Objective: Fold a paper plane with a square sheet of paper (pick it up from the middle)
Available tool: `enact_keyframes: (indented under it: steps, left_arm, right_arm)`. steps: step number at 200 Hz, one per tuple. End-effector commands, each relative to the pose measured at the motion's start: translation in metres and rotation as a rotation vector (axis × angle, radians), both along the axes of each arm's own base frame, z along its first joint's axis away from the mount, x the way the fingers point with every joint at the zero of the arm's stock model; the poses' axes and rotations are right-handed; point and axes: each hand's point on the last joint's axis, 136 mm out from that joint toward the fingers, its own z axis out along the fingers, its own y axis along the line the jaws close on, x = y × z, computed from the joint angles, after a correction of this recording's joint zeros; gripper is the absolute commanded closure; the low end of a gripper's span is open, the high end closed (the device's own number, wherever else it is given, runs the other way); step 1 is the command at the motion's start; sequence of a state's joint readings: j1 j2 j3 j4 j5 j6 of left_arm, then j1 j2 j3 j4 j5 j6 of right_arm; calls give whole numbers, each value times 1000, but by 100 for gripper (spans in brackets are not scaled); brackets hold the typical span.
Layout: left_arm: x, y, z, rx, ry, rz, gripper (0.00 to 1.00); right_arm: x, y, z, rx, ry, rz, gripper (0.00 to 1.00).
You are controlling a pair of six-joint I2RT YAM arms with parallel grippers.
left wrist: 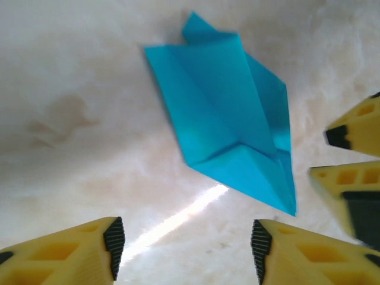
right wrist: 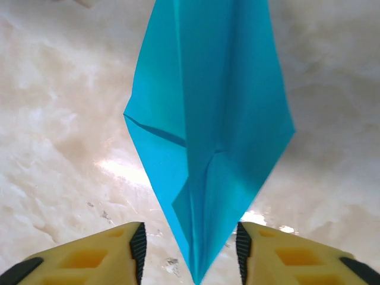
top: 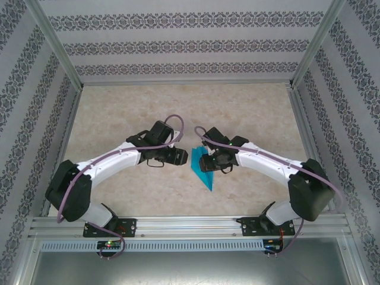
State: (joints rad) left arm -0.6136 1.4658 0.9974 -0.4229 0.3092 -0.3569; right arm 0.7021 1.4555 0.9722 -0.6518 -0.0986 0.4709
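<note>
Paper plane (right wrist: 208, 119) is lying folded into a dart, so folding is looking almost finished. Left gripper (left wrist: 187, 246) is hanging open and empty just short of it; right gripper (right wrist: 190, 252) is gaping, gripping nothing, straddling its nose.

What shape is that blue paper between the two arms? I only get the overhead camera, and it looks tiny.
Observer: The paper plane is a long pointed dart with a centre crease, lying on the table.
Operator: Is the right gripper pinching it?
Observer: No, the right gripper has its fingers apart, the plane's tip between them, untouched.
Operator: And the left?
Observer: The left gripper is open, nothing between its fingers; the plane lies just beyond.
</note>
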Motion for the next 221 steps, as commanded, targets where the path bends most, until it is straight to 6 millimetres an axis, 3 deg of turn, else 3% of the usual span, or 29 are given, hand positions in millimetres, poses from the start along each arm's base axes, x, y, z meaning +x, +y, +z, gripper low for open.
enact_keyframes:
  steps: [1,43,60,93,109,126,151,168,221]
  left_arm:
    - [18,44,18,175,-129,64,27]
    - [57,107,38,348,-327,241,0]
    - [70,136,32,385,-354,342,0]
    - [84,192,15,390,-380,516,0]
    - [88,211,9,400,-413,558,0]
    - [93,230,-3,401,-416,599,0]
    - [106,244,-3,401,-480,621,0]
    - [112,254,-15,415,-480,629,0]
    - [128,252,-38,404,-507,595,0]
  right_arm:
    - [6,-13,23,11,-57,68,50]
    - [48,-61,46,57,-277,1,34]
    - [66,-87,52,40,-380,-54,27]
    - [100,-139,64,71,-518,-243,24]
    - [113,-164,61,-8,-601,-298,7]
    - [124,-189,57,-64,-649,-360,5]
    - [136,-217,53,-105,-735,-447,3]
    - [144,-229,50,-110,-782,-482,3]
    - [162,-236,35,-77,-862,-487,3]
